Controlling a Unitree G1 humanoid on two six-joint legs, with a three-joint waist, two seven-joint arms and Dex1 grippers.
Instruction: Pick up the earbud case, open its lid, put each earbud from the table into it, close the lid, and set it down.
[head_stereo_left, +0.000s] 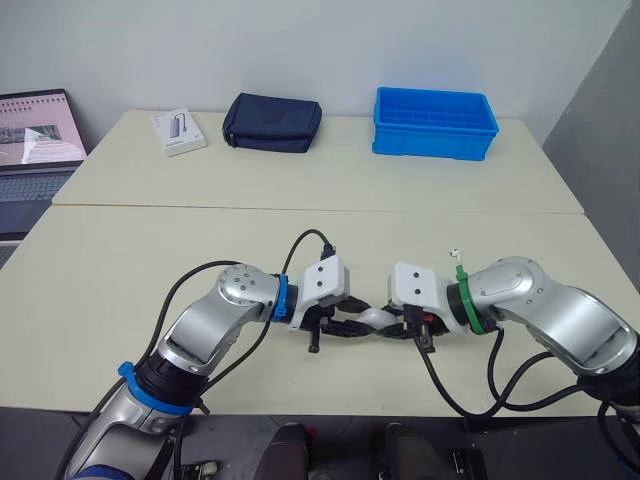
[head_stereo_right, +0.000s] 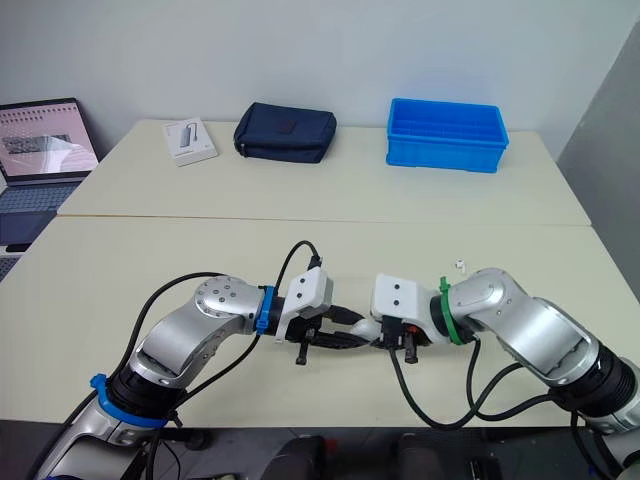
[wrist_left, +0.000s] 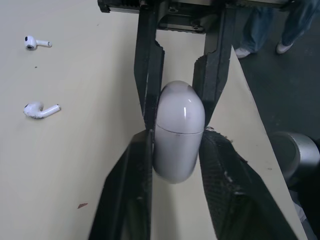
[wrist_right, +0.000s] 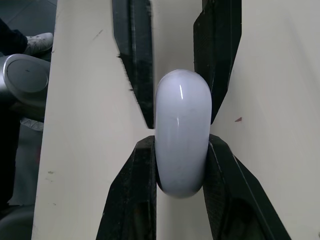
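Case (wrist_left: 178, 131), lid shut, is clamped between left hand (wrist_left: 177, 139) and right hand (wrist_right: 181, 143), both gripping it over the worktop's (head_stereo_left: 300, 240) near edge, centre; risk: the slick rounded shell could twist or squirt out during lid prying and drop off the edge.

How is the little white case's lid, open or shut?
Shut: the earbud case shows only a thin seam line, with no gap.
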